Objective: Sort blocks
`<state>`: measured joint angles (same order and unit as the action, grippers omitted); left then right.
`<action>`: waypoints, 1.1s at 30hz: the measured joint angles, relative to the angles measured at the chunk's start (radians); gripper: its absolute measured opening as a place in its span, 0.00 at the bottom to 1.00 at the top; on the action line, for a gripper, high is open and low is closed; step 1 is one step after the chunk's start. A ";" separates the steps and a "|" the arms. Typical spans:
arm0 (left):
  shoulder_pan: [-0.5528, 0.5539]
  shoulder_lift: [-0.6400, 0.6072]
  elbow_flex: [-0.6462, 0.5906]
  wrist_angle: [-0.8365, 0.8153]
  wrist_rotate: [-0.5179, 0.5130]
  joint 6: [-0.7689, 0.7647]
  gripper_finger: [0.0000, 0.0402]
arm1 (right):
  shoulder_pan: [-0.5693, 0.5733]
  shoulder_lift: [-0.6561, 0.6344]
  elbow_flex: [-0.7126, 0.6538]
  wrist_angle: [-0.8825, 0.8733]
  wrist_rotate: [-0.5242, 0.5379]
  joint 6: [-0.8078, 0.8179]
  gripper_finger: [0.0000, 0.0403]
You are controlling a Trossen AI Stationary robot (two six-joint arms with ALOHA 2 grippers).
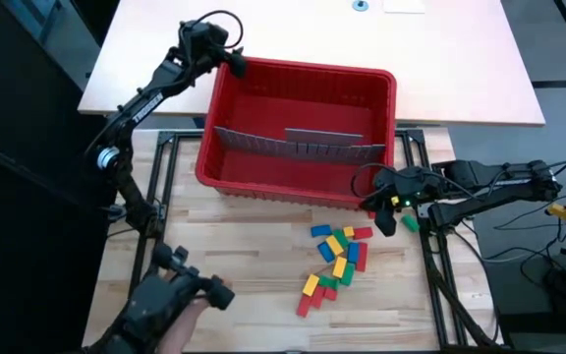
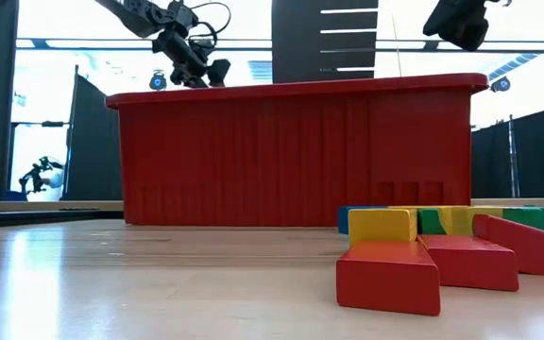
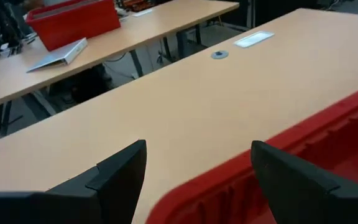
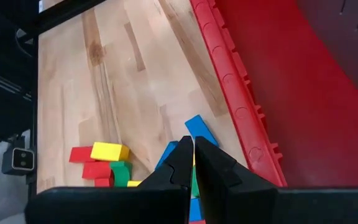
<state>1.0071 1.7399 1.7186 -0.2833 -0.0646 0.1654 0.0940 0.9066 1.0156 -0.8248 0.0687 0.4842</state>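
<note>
The blocks (image 1: 335, 258), red, green, blue and yellow, lie in a loose pile on the wooden table in front of the red bin (image 1: 263, 167). They show close up in the low view (image 2: 414, 250) and in the right wrist view (image 4: 107, 160). My right gripper (image 1: 383, 218) hangs shut above the pile's far right end, close to the bin's near wall, with nothing between its fingers (image 4: 193, 155). My left gripper (image 1: 232, 61) hovers open over the bin's far left corner, and the bin's rim (image 3: 229, 180) shows below, between its fingers.
A grey slotted panel (image 1: 303, 144) stands across the inside of the bin. A single green block (image 1: 409, 224) lies to the right of my right gripper. A dark device (image 1: 180, 290) sits at the table's near left corner. Bare wood (image 1: 254, 256) lies to the left of the pile.
</note>
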 joint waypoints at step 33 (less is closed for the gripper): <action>0.059 0.056 0.029 0.087 0.107 -0.066 0.00 | 0.015 0.042 -0.082 -0.024 -0.051 -0.038 0.00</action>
<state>1.0659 1.7962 1.7477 -0.1964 0.0429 0.0998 0.1093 0.9489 0.9333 -0.8486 0.0181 0.4459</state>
